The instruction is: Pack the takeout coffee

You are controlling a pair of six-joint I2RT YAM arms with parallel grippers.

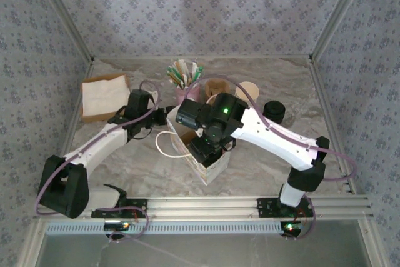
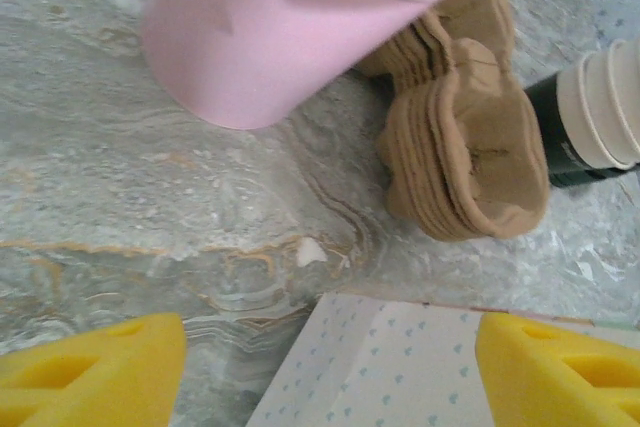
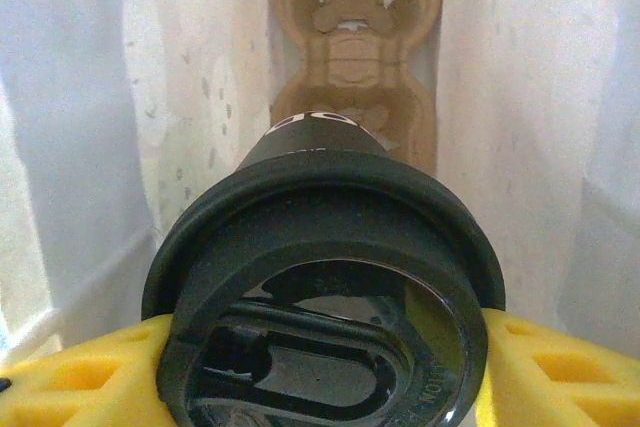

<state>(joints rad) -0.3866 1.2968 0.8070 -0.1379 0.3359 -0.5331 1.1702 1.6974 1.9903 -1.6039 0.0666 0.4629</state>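
The takeout coffee's black lid sits between the yellow fingers of my right gripper, which is shut on the cup. The cup hangs inside the white dotted paper bag, and a brown pulp carrier lies at the bag's bottom below it. In the top view my right gripper reaches down into the bag's mouth. My left gripper stands open at the bag's left side, with the bag's dotted paper between its yellow fingers.
Behind the bag stand a pink holder with straws, a stack of brown carriers, lidless cream cups and black lids. A box of napkins is at the back left. The bag's loop handle sticks out from its rim above the marble table.
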